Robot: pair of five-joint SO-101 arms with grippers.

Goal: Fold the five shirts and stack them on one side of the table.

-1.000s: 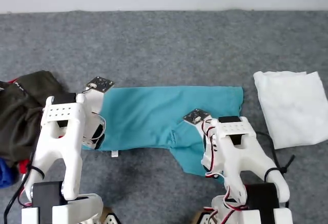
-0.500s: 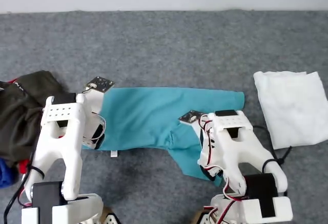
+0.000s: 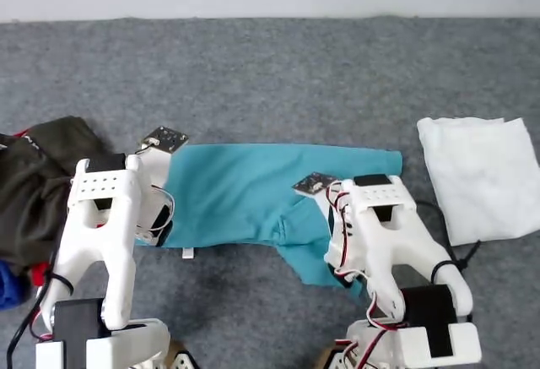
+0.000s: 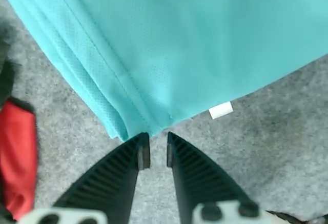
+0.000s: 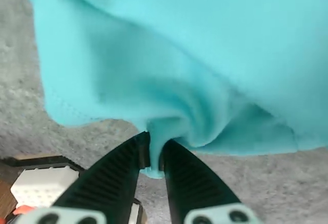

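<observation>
High view: 1 white shirt [image 3: 481,175] is folded at right. The teal shirt [image 3: 245,192] is part-folded at center, and the pile [image 3: 34,192] at left is untouched.
L wrist: the left gripper [image 4: 154,149] is held nearly pressed together at the teal hem.
R wrist: a teal fold is pinched by the right gripper [image 5: 155,155].

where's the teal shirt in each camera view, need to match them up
High view: teal shirt spread mid-table between both arms.
Left wrist view: its edge lies just beyond the left hand.
Right wrist view: a fold of it pinched in the right hand.
Shared landmark: the grey table.
</observation>
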